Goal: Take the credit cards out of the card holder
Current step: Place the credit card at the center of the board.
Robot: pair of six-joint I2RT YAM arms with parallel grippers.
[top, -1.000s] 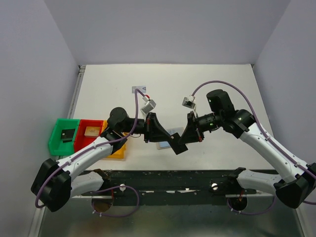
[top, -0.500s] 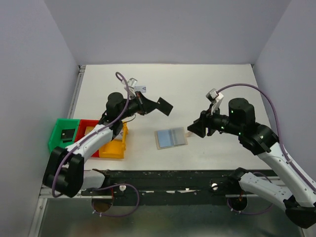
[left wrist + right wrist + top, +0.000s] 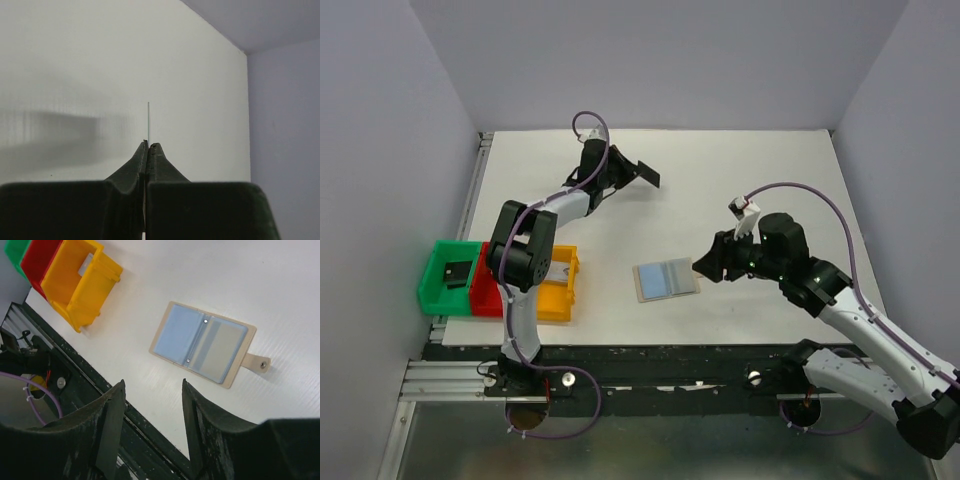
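Note:
The card holder [image 3: 667, 279] lies open and flat on the white table, its two light-blue panels [image 3: 200, 342] facing up inside a tan border. A greyish card [image 3: 223, 347] shows in its right panel. My left gripper [image 3: 626, 171] is stretched toward the back of the table, shut on a black credit card [image 3: 646, 174]. In the left wrist view that card [image 3: 148, 122] is edge-on, a thin line rising from between the closed fingers of the left gripper [image 3: 148, 145]. My right gripper [image 3: 704, 265] hovers just right of the holder. It is open [image 3: 152, 385] and holds nothing.
Green [image 3: 448, 273], red [image 3: 485, 290] and yellow [image 3: 560, 295] bins stand in a row at the near left, partly covered by the left arm. A black card [image 3: 453, 271] lies in the green bin, a pale flat piece [image 3: 86, 264] in the yellow one. The table's black front rail [image 3: 75, 385] runs below the right gripper.
The left arm has swung from the centre to the far back of the table, carrying the black card. The right gripper has opened and pulled back to the right of the holder.

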